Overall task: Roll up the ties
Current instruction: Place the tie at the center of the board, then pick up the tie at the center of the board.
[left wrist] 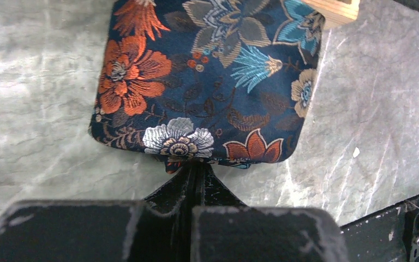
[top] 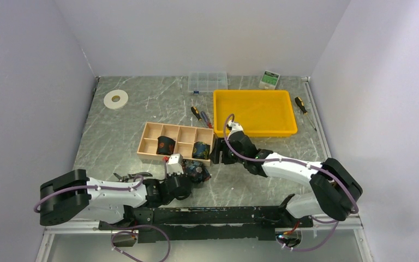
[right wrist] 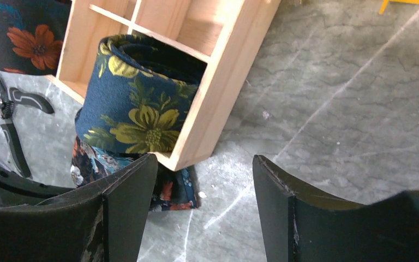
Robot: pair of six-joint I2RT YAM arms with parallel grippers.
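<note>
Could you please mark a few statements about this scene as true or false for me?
1. The left gripper is shut on a floral tie. True.
2. The right gripper holds a tie. False: the right gripper is open and empty, beside the wooden box.
3. Two rolled ties sit in the wooden box. True.
4. The pliers lie in the yellow tray. False: the pliers lie on the table near the left arm, outside the yellow tray.
</note>
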